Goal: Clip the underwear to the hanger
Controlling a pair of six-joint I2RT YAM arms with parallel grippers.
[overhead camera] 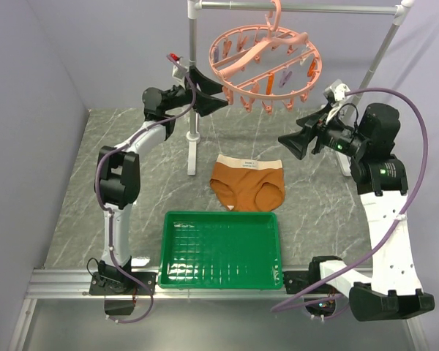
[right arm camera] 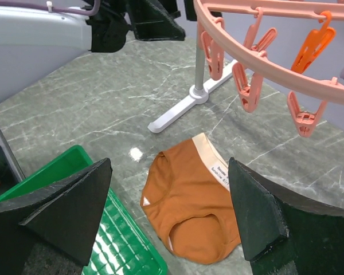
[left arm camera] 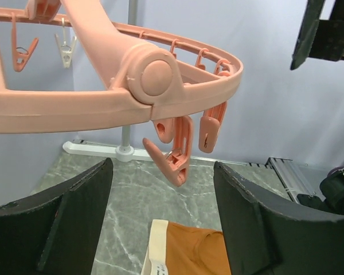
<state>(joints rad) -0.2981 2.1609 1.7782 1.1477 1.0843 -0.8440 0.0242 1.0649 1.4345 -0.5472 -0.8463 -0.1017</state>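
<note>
1. Only the top view shows the whole layout. The underwear lies flat on the desk, waistband toward the far side. It sits just beyond the far rim of the green tray and below the hanger, which hangs by its hook from the top bar of the grey rack.
2. Only the left wrist view shows a pink clothespin dangling from the ring's rim between the spread fingers of the left gripper. It touches neither finger, and the gripper is released and empty.
3. The right wrist view shows the small label inside the waistband. The right gripper is likewise spread wide and holds nothing, raised above the desk to the right of the underwear.
4. Bare desk lies open to the left and right of the underwear, while its near edge is just beside the tray.
5. The rack's upright post and foot stand just left of the underwear. The ring with its clothespins hangs between the two grippers.
</note>
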